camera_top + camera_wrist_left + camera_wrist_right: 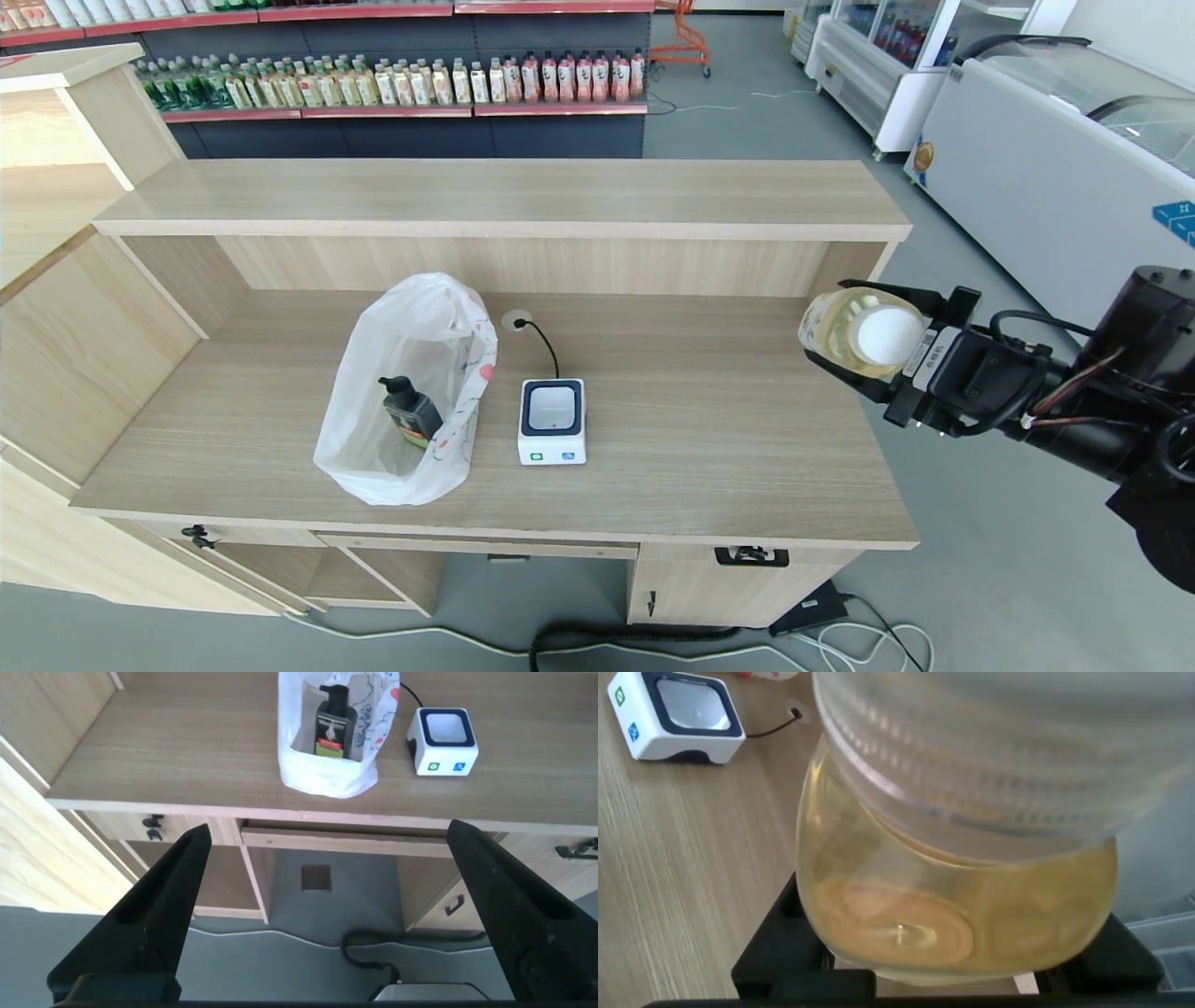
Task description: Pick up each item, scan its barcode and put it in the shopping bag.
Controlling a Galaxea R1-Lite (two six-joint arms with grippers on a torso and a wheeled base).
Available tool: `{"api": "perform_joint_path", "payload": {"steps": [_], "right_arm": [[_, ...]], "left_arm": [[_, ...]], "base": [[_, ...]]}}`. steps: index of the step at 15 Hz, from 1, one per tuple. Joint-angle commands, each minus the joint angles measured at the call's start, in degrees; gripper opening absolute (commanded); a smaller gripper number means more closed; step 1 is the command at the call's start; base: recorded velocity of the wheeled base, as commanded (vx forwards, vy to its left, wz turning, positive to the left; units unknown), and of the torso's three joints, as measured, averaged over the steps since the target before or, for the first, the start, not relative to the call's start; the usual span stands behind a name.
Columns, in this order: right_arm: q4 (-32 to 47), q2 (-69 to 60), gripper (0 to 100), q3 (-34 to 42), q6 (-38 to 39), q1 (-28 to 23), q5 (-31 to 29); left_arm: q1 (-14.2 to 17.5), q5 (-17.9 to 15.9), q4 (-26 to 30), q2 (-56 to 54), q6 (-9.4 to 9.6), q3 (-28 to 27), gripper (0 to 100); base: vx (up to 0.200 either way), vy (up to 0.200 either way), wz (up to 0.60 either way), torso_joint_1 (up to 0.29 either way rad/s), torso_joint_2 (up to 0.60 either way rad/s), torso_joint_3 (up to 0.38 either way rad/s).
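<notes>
My right gripper point(864, 341) is shut on a clear bottle of yellow liquid with a white cap point(859, 333), held in the air at the counter's right end. From the right wrist, the bottle point(957, 859) is seen close up. A white plastic shopping bag point(411, 387) stands open on the counter with a dark pump bottle point(409, 409) inside. The white barcode scanner point(552, 420) sits just right of the bag. My left gripper point(327, 915) is open below the counter's front edge, facing the bag point(332, 761) and scanner point(446, 739).
The wooden counter point(691, 439) has a raised back shelf point(504, 191) and a side wall on the left. The scanner's black cable point(541, 341) runs to a hole at the back. Drink shelves and freezers stand beyond.
</notes>
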Motion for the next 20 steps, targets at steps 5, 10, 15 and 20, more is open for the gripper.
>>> {"api": "perform_joint_path", "payload": {"steps": [5, 10, 15, 20], "right_arm": [[0.0, -0.6, 0, 1.1, -1.6, 0.0, 0.0], [0.0, 0.0, 0, 1.0, -1.6, -0.2, 0.1], [-0.1, 1.9, 0, 0.5, -1.3, -1.6, 0.5], [-5.8, 10.3, 0, -1.3, 3.0, -4.3, 2.0]], "left_arm": [[0.0, 0.0, 0.0, 0.0, -0.02, 0.0, 100], [0.0, 0.0, 0.0, 0.0, -0.02, 0.0, 100], [0.0, -0.1, 0.0, 0.0, -0.02, 0.0, 100], [0.0, -0.1, 0.0, 0.0, 0.07, 0.0, 100]], "base": [[0.0, 0.08, 0.0, 0.001, 0.0, 0.001], [0.0, 0.2, 0.0, 0.004, 0.0, 0.004], [0.0, 0.2, 0.0, 0.005, 0.0, 0.002], [0.0, 0.2, 0.0, 0.002, 0.0, 0.001]]}}
